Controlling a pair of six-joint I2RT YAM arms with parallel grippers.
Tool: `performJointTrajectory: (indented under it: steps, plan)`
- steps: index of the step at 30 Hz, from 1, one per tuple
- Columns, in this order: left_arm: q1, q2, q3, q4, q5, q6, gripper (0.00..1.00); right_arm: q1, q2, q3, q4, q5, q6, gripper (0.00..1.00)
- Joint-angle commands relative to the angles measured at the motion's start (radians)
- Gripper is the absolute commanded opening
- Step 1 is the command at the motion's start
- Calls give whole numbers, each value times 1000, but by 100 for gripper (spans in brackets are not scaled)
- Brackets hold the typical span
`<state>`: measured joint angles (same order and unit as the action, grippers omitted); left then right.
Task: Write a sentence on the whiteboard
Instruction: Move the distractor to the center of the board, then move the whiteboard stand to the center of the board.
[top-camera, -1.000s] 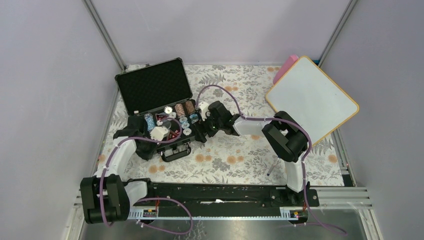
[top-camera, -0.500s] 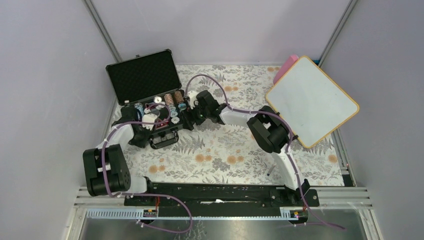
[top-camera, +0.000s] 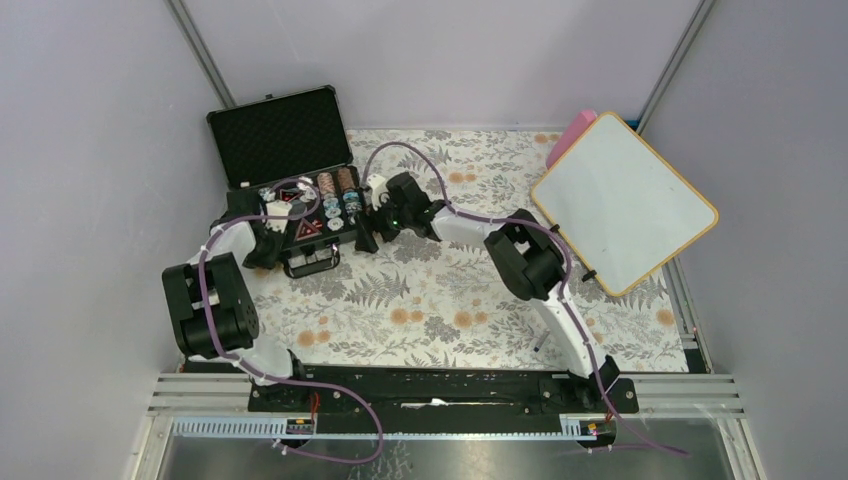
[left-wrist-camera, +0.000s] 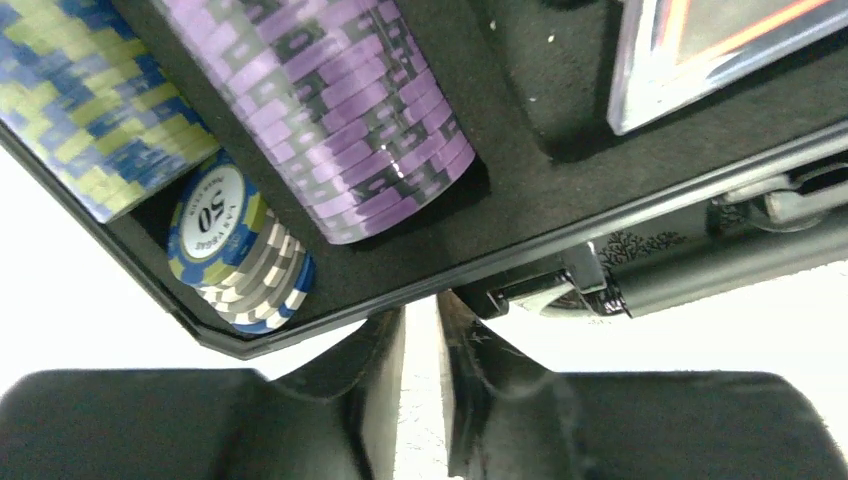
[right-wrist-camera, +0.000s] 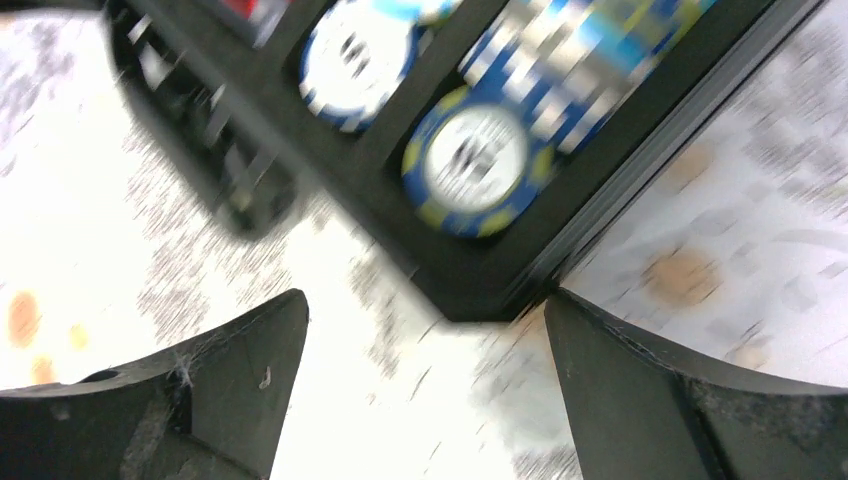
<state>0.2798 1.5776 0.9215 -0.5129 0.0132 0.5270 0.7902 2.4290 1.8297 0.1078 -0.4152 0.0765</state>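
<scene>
The open black foam-lined case (top-camera: 280, 135) stands at the far left of the flower-patterned tablecloth (top-camera: 440, 300), its lid upright and rows of poker chips lying in its tray. The rectangular white, orange-yellow-rimmed whiteboard (top-camera: 625, 203) is well apart from the case, off to its right, turned cornerwise like a diamond. Its face shows plain white in the top view. A small black foot (top-camera: 590, 272) sticks out at the edge nearest the case, and a pink flat object (top-camera: 570, 135) peeks out behind the board's far corner.

The left gripper (top-camera: 262, 232) is at the case's left end. In its wrist view the two black fingers (left-wrist-camera: 375, 385) are drawn almost together, with only a thin slit between them and nothing in it. Their tips sit right at the case's outer rim. Just inside that rim lie a row of purple chips (left-wrist-camera: 340, 120), a row of blue-and-yellow chips (left-wrist-camera: 90, 110) and a short blue-and-white stack (left-wrist-camera: 215, 215) marked 50.

The right gripper (top-camera: 368, 235) is at the case's right near corner. Its wrist view is blurred, yet the jaws are plainly spread wide and hold nothing. The case's corner lies between and just beyond the tips. A blue-and-yellow chip (right-wrist-camera: 470, 160) faces the camera there, beside a blue-and-white one (right-wrist-camera: 360, 50).
</scene>
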Motion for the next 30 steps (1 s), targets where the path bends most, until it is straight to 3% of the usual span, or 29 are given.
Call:
performJointTrajectory:
  steps: [1,6,13,17,19,25,30]
  plan:
    - [-19,-65,73,52,200,2,30,3,-242,-135,-22,-218,-6,95]
    - [-23,-184,64,-51,244,0,49,-76,-504,-321,-170,-179,-42,96]
    - [-77,-301,85,-120,279,-65,59,-247,-833,-612,-382,115,34,92]
    - [-121,-336,93,-119,292,-116,61,-328,-1002,-778,-418,377,205,67]
    - [-129,-340,101,-119,311,-137,62,-328,-1069,-844,-431,490,281,66]
    - [-142,-338,118,-110,353,-169,63,-400,-1075,-896,-460,658,455,59]
    - [-156,-343,114,-110,355,-171,64,-444,-1006,-893,-434,743,570,60]
